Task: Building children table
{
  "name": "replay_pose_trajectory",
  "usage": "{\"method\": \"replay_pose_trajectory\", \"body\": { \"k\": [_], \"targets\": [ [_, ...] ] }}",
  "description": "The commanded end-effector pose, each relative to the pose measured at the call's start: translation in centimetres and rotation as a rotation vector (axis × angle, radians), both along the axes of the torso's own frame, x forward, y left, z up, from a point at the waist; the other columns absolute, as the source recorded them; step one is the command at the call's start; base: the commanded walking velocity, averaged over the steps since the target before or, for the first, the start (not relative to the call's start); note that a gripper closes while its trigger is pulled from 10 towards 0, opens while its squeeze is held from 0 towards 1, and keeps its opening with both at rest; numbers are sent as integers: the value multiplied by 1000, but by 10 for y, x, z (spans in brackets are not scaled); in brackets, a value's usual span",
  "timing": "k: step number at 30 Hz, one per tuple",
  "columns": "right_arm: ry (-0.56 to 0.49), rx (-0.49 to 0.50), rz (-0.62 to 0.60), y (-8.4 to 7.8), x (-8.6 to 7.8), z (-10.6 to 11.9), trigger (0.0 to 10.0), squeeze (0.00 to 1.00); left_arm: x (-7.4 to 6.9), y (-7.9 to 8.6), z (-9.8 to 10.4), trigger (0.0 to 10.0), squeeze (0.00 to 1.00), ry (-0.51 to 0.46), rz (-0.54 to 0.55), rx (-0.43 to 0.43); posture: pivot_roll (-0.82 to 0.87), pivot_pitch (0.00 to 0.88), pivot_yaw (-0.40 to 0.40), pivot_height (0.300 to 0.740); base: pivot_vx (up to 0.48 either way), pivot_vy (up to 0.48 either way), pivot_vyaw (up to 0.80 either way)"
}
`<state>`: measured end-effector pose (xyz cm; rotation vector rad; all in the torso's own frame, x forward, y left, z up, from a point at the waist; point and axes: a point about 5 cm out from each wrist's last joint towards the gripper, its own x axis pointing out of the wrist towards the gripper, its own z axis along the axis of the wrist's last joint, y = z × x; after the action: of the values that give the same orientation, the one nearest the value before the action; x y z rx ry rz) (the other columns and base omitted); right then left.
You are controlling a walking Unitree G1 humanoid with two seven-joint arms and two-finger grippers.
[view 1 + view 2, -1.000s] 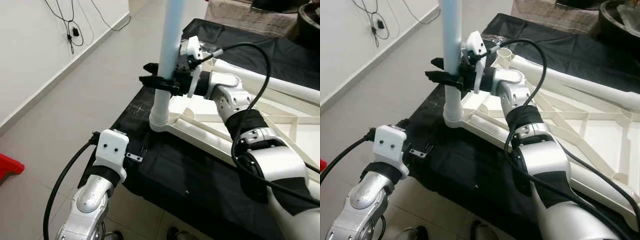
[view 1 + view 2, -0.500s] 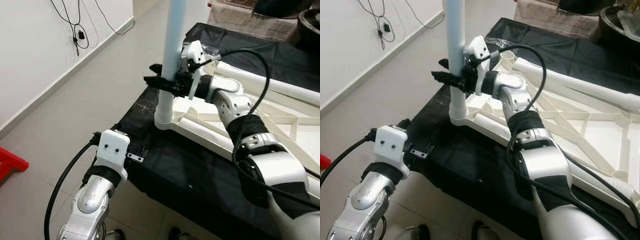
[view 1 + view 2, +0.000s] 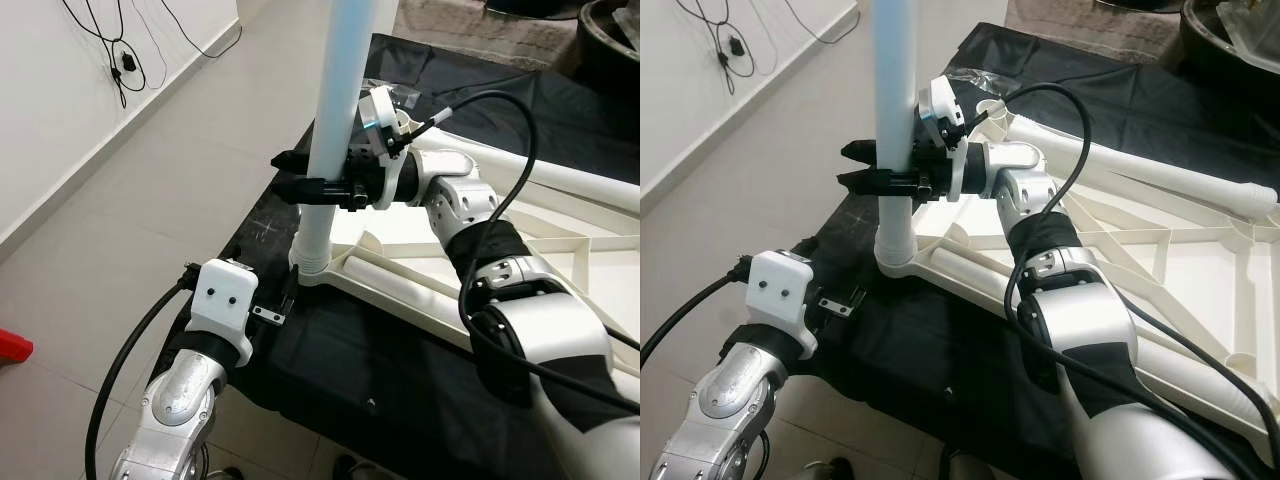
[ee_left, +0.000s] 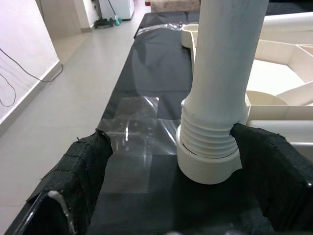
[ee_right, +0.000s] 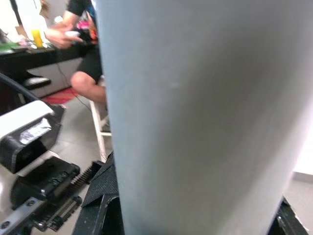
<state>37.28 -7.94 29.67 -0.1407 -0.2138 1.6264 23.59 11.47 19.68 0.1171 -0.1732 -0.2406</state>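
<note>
A white table leg stands upright, its threaded end set in the corner socket of the upturned white tabletop frame. My right gripper is shut on the leg a hand's width above the socket. The leg's pale surface is pressed close to the right wrist camera. My left gripper sits low at the table's near edge, open. Its two black padded fingers point at the socket from a short way off and touch nothing.
The frame lies on a table covered in black cloth. A second white leg lies along the frame's far side. Tiled floor with a red object is on the left. Cables hang on the wall. A seated person is in the background.
The head camera has shifted, so the whole scene sits differently. My right wrist has rolled slightly while staying shut on the upright leg. The left arm has moved slightly.
</note>
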Motion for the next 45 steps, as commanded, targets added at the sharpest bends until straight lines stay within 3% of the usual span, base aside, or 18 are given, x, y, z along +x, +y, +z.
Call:
{"method": "replay_pose_trajectory", "body": {
  "k": [1, 11, 16, 18, 25, 32, 35, 37, 45],
  "targets": [
    [179, -109, 2, -1, -2, -54, 10000, 0, -3, 0, -2, 10000, 0, 11, -2, 2, 109, 292, -86, 740, 0, 0, 0],
    [142, -137, 17, -2, -3, -56, 10000, 0, -3, -1, -3, 10000, 0, 14, -4, 4, 104, 300, -85, 740, 0, 0, 0],
    [116, -166, -58, -8, -1, -61, 10000, 0, -2, -2, -4, 10000, 0, 15, -6, 3, 100, 299, -79, 740, 0, 0, 0],
    [107, -177, -137, -9, 2, -62, 10000, 0, -1, -2, -3, 10000, 0, 9, -6, 4, 95, 296, -76, 740, 0, 0, 0],
    [121, -148, -236, -7, 7, -59, 10000, 0, 2, -2, -2, 10000, 0, 4, -4, 4, 94, 290, -74, 740, 0, 0, 0],
    [139, -84, -448, -10, 15, -62, 10000, 0, 6, -1, -3, 10000, 0, 1, -7, 3, 83, 277, -67, 740, 0, 0, 0],
    [142, -84, -468, -11, 15, -63, 10000, 0, 6, -2, -3, 10000, 0, 0, -9, 3, 83, 277, -67, 740, 0, 0, 0],
    [180, -74, -605, -14, 19, -67, 10000, 0, 8, -2, -2, 10000, 0, -4, -8, 5, 80, 270, -69, 740, 0, 0, 0],
    [211, 4, -844, -18, 27, -67, 10000, 0, 9, -1, -3, 10000, 0, -8, -6, 5, 79, 264, -67, 740, 0, 0, 0]
  ]
}}
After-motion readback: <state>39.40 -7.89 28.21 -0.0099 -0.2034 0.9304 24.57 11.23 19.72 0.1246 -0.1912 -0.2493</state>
